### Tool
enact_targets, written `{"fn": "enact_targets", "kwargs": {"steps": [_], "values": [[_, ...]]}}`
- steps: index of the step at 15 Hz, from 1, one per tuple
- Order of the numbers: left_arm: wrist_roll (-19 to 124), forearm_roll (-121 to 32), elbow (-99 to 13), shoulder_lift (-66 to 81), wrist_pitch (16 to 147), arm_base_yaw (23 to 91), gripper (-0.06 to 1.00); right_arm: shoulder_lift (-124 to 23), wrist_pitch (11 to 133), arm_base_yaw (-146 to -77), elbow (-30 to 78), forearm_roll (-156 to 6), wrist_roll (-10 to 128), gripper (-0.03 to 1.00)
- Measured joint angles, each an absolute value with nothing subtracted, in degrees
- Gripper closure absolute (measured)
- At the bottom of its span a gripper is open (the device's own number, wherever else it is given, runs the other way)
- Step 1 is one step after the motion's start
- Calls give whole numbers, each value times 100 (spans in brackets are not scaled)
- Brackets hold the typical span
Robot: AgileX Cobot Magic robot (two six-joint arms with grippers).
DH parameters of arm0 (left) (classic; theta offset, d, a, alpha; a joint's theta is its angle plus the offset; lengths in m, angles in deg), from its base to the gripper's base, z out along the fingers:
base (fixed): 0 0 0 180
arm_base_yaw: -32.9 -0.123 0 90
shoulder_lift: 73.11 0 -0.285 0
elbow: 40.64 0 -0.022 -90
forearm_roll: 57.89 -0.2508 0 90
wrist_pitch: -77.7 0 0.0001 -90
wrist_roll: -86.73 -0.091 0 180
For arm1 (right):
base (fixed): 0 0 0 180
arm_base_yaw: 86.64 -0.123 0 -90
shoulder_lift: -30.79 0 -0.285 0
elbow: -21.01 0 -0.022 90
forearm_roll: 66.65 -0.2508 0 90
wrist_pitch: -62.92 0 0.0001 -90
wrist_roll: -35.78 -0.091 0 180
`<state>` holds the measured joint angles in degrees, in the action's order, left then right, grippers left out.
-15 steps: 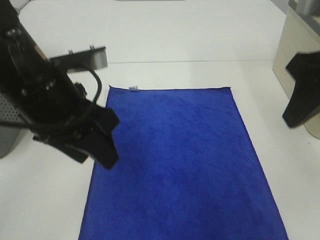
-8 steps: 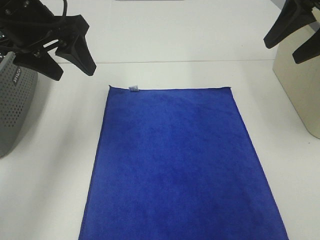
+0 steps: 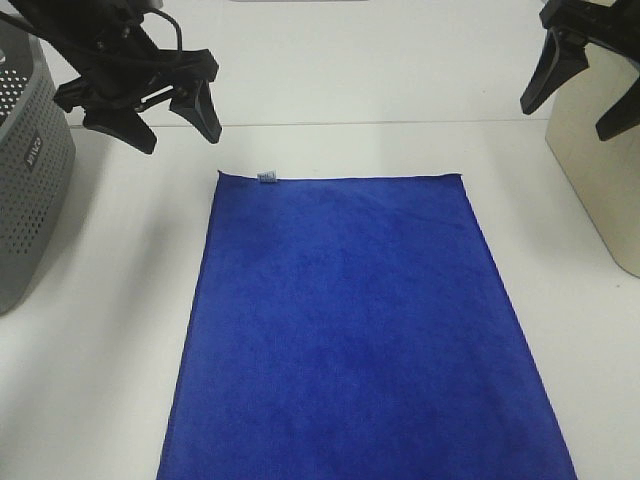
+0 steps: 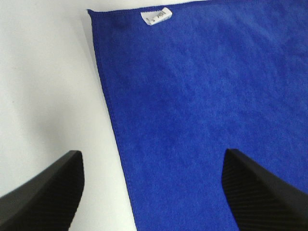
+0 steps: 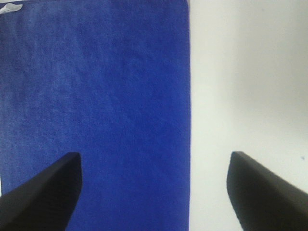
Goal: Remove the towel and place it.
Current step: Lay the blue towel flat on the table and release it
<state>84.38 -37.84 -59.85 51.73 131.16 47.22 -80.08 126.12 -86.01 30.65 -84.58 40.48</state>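
Towel (image 3: 365, 330) lies flat on the table (image 3: 100, 350); left gripper (image 3: 176, 135) and right gripper (image 3: 567, 118) hang spread and empty near its far corners, so each should pinch its own corner hem evenly.

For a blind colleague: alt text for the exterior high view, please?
A royal-blue towel lies flat on a white table. The open left hand and open right hand hover near its far corners, touching nothing; a grey basket stands left, a beige box right.
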Motion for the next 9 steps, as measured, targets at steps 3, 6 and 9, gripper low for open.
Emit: {"fn": "enact_targets", "kwargs": {"steps": [3,6,9], "values": [[8524,-3784,-6524,5683,13167,4722,22,-8770,12474,-8922,3770,-8527,4529,17],[8610,-3784,-6879,6072,13288,4642,22,-9652,12480,-8945,4538,-8607,4586,17],[8599,-3681,-7045,6410,13311,4505,22,-10322,12474,-8945,5162,-8642,4621,17]]}}
